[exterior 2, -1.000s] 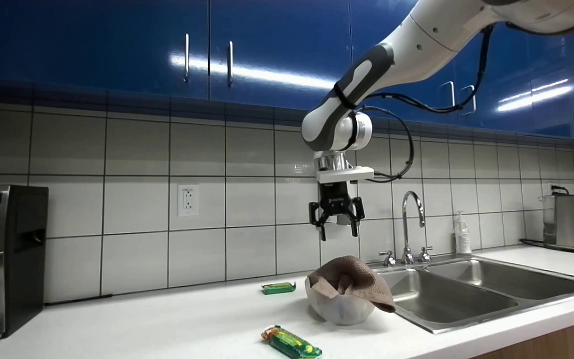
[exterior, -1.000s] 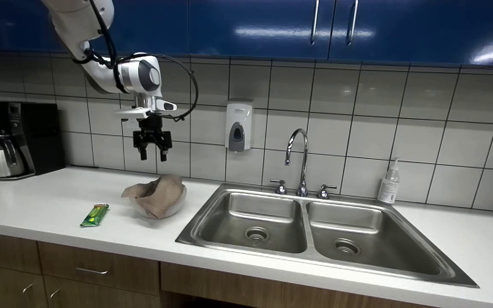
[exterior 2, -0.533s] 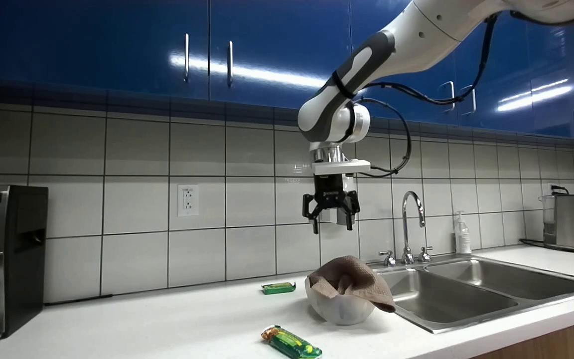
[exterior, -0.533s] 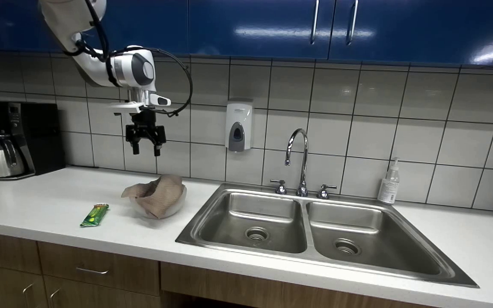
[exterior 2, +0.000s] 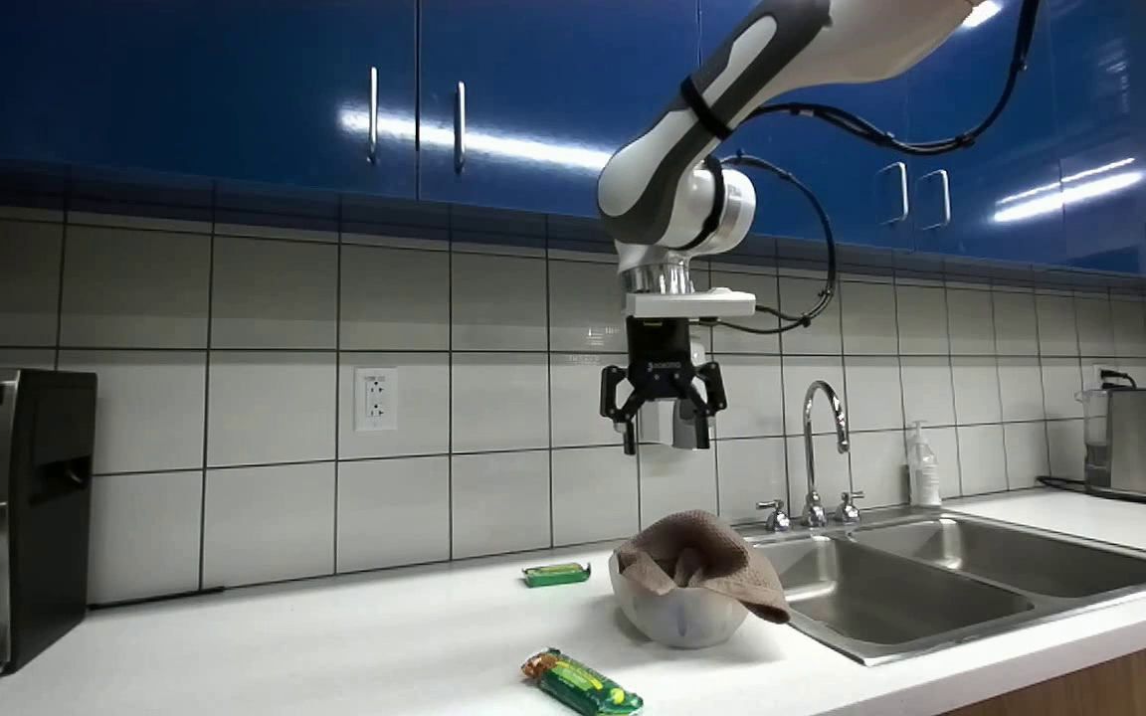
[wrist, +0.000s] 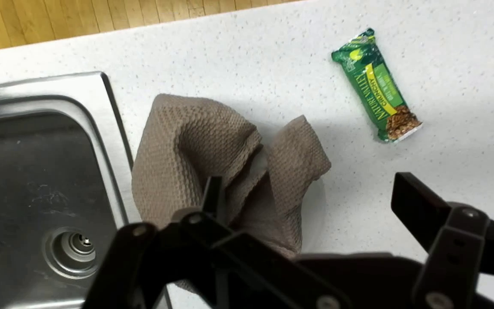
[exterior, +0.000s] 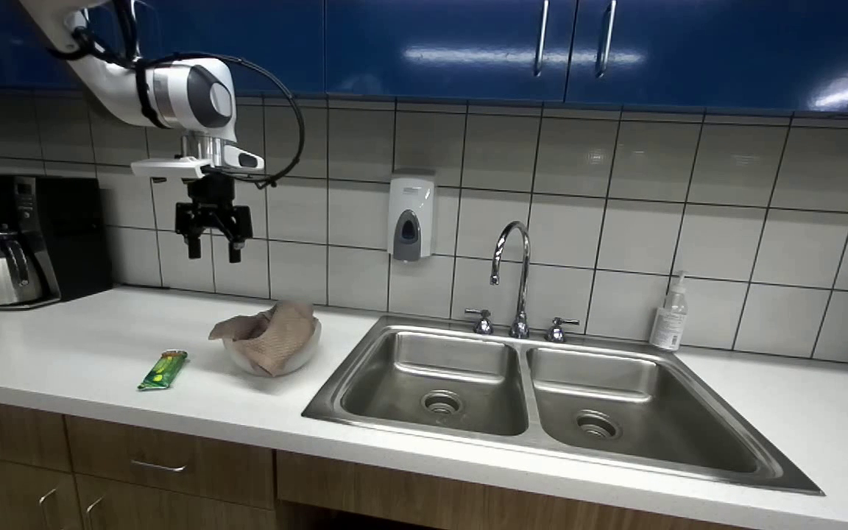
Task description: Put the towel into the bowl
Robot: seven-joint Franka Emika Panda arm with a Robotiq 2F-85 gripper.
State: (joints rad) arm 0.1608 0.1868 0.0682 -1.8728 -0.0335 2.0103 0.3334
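Observation:
A brown textured towel (exterior: 280, 340) lies bunched in a pale, see-through bowl (exterior: 308, 355) on the white counter. Parts of the towel hang over the rim. The towel (exterior 2: 707, 559) and bowl (exterior 2: 677, 619) also show in an exterior view. In the wrist view the towel (wrist: 165, 146) covers most of the bowl (wrist: 315, 210). My gripper (exterior: 214, 254) is open and empty, well above the counter and apart from the towel. In an exterior view the gripper (exterior 2: 667, 446) hangs above the bowl. In the wrist view one finger of the gripper (wrist: 309, 184) overlaps the towel.
A green snack bar (exterior: 163, 370) lies beside the bowl. Another green bar (exterior 2: 556, 575) lies near the wall. A double steel sink (exterior: 523, 434) with a faucet (exterior: 523, 272) adjoins the bowl. A coffee maker (exterior: 63, 235) stands at the counter's end. Blue cabinets (exterior: 446, 44) hang above.
The arm and open gripper have moved left and slightly up in an exterior view, and upward in both, away from the bowl. The towel and bowl have not moved.

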